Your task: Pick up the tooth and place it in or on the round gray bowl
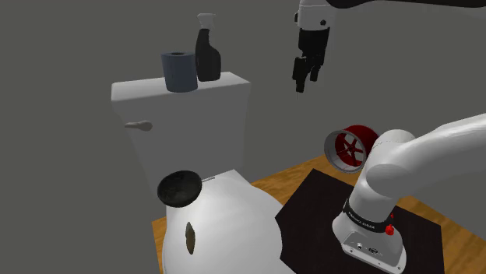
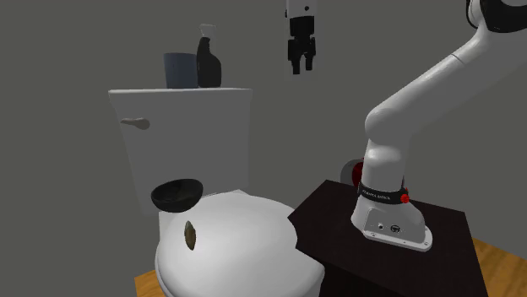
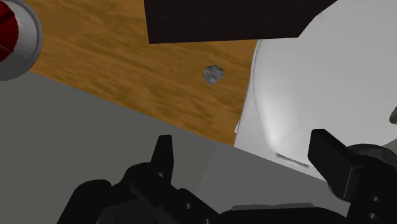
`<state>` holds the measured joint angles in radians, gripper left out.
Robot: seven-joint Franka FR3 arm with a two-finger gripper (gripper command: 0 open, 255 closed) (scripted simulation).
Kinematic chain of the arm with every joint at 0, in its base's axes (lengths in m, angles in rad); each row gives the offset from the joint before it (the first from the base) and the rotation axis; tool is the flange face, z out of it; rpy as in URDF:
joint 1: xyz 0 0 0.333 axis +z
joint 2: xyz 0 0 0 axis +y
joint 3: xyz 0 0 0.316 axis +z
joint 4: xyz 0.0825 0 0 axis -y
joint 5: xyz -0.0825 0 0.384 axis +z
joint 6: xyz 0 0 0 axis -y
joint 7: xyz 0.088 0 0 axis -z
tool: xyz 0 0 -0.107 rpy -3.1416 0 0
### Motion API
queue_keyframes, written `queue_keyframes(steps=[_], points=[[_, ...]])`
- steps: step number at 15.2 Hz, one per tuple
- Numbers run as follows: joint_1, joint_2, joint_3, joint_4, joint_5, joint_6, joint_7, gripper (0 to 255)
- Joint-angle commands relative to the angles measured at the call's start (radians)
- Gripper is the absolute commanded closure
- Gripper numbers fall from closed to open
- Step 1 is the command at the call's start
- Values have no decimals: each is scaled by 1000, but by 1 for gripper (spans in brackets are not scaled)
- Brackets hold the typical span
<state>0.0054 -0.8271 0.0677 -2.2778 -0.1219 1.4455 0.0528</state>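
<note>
**A:** Status?

**B:** My pincer (image 1: 306, 78) is open with nothing in it, high above the toilet lid (image 1: 237, 222) and off to one side. I take the tooth (image 1: 189, 236) to be the small brownish oval piece. It lies on the lid, left of the middle, apart from the dark round bowl (image 1: 181, 188) at the lid's rear edge.

**A:** Risks?

**B:** Three.
1. The lid looks domed and smooth, and the tooth is small and lies flat. A shallow or off-centre close likely skids it off the lid.
2. There's a grey lump (image 3: 213, 74) on the wood floor (image 3: 127, 76) just beside the lid, right in my wrist view. It could be mistaken for the target.
3. The bowl sits at the lid's edge. A bump on release could tip it off.

**A:** Mitigation?

**B:** Come straight down over the tooth, fingers across its narrow axis. Release low over the bowl.
</note>
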Motion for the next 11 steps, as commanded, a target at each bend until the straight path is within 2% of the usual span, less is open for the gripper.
queue_keyframes(steps=[1,11], points=[[0,0,0,0,0,0,0,0],[35,9,209,-204,136,219,279,0]])
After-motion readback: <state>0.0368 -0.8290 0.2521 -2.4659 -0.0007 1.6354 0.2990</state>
